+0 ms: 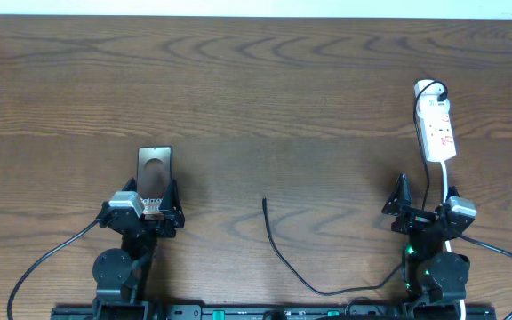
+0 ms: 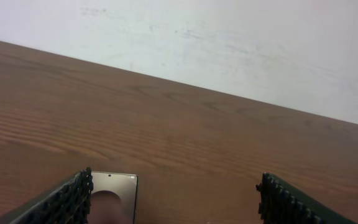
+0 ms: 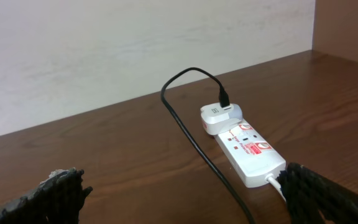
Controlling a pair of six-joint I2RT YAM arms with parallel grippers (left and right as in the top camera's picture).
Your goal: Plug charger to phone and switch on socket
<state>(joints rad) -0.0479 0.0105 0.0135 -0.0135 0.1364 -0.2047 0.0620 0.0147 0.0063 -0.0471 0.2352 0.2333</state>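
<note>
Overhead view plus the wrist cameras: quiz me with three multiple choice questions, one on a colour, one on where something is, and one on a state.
1. What colour is the socket?
A. black
B. white
C. blue

2. Where does the phone lie?
A. beside the socket
B. at the left gripper, by its fingers
C. on top of the socket

3. How does the right gripper stand?
A. open, empty
B. shut, empty
C. shut on the phone

Answers:
1 B: its casing shows white in the overhead and right wrist views.
2 B: its end shows between the left fingers, far from the socket.
3 A: its fingers stand wide apart, gripping nothing.
</note>
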